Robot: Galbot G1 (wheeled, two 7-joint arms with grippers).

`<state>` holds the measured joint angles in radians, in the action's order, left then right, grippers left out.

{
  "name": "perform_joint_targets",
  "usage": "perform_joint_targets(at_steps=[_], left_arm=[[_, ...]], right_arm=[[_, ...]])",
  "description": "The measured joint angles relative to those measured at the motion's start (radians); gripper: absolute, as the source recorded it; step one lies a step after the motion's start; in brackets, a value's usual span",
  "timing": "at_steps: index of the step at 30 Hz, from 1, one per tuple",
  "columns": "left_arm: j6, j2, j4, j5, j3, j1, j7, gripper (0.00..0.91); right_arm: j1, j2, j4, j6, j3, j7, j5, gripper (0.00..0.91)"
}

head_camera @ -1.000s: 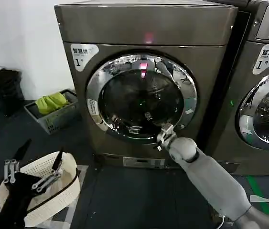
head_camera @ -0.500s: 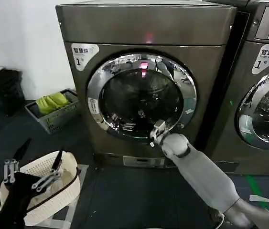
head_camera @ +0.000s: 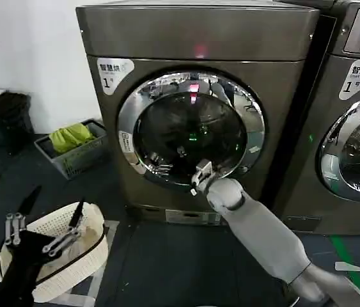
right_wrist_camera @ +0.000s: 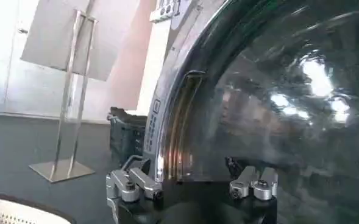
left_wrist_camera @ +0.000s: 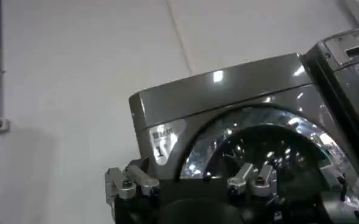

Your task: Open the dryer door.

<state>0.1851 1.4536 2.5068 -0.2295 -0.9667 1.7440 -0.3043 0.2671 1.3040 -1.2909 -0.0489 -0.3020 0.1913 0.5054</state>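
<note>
The left gripper [head_camera: 42, 238] hangs parked low over a white laundry basket [head_camera: 84, 220], fingers spread and empty. Behind it a grey crate with green cloth [head_camera: 71, 144] sits on the dark floor [head_camera: 167, 268] against a white wall [head_camera: 26, 57]. The dryer [head_camera: 199, 38] fills the middle, its dryer door [head_camera: 128, 134] shut flush. The right gripper [head_camera: 201, 176] is at the chrome ring's lower edge, fingers apart, holding nothing. It risks skidding on the slick chrome without catching the door's edge. A second machine [head_camera: 359, 128] stands at right.
</note>
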Motion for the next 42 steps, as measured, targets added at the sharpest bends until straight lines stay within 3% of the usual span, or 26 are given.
perform_joint_targets(at_steps=[20,42], left_arm=[[0.001,0.003,0.000,-0.001,-0.001,-0.004,0.000,0.907],[0.001,0.002,-0.004,-0.004,-0.004,-0.009,0.000,0.907]], right_arm=[[-0.021,0.110,0.076,-0.029,-0.016,-0.091,-0.089,0.907],[-0.063,0.210,0.196,-0.016,0.013,-0.060,-0.124,0.907]])
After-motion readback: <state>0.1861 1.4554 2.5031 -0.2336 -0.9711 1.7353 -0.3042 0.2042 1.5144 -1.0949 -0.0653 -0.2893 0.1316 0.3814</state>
